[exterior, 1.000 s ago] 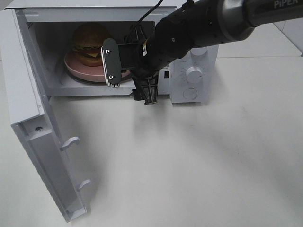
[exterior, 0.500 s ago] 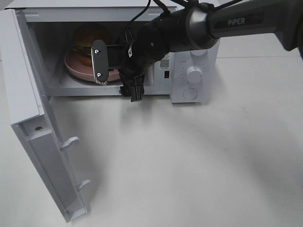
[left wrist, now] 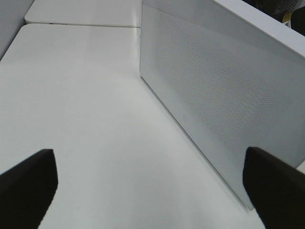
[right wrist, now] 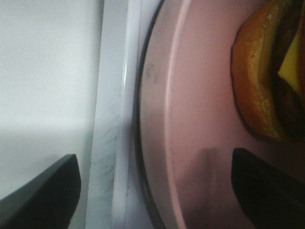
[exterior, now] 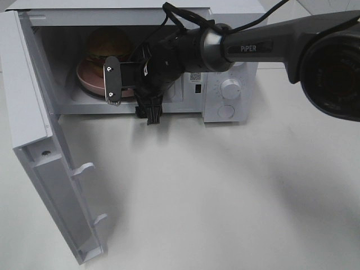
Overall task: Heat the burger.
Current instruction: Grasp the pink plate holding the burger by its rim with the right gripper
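The burger (exterior: 107,44) sits on a round pink plate (exterior: 89,82) inside the open microwave (exterior: 229,70). My right gripper (exterior: 130,99) is at the oven's mouth, right at the plate's front rim. In the right wrist view its fingers stand wide apart with the plate's rim (right wrist: 177,109) between them. One fingertip (right wrist: 45,191) lies over the white sill and the other over the plate, beside the burger (right wrist: 264,71). My right gripper (right wrist: 157,191) is open and holds nothing. My left gripper (left wrist: 150,191) is open over bare table, outside the exterior view.
The microwave door (exterior: 35,115) swings out wide toward the front left, with two hooks on its inner edge. Its perforated outer face (left wrist: 228,86) stands close to my left gripper. The control knobs (exterior: 229,89) are at the oven's right side. White table (exterior: 225,191) lies in front.
My right arm has swung left, carrying the gripper from the oven's middle front to the plate's rim. The jaws have narrowed slightly. Burger, plate and door have not moved.
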